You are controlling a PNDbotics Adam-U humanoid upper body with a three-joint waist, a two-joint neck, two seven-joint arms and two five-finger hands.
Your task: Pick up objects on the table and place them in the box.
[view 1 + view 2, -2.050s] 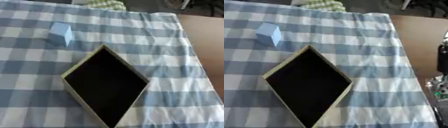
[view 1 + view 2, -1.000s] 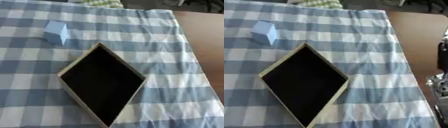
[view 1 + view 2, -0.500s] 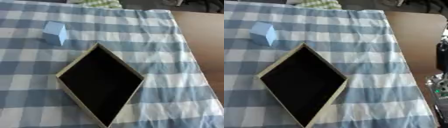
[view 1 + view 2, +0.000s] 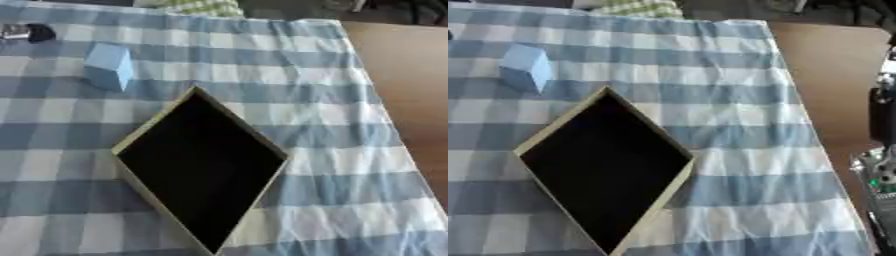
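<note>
Evidently the task stands at its very start: the box (image 4: pixel 199 170), a shallow open carton with pale walls and a dark inside, lies turned cornerwise on the blue-and-white checked cloth (image 4: pixel 289 75) that covers the tabletop (image 4: pixel 398 75), and nothing can be seen in it. The one clear thing to pick up is a light blue block (image 4: pixel 109 66), resting on the cloth beyond the box's far corner and toward the robot's left, near the box but apart from it. A small dark and silvery object (image 4: pixel 24 32) sits at the left edge further back; it is the tip of my left hand.

Both robot hands show only at the edges of the views. The dark machinery (image 4: pixel 881 150) at the right margin of the right eye view is the right hand, and no fingers can be read there, so how that hand stands cannot be told, and nothing is held that can be seen.

The next move, as I judge it, calls for bringing a hand in over the blue block, most naturally the left one, closing around its sides, lifting it and carrying it over the box's far wall.
</note>
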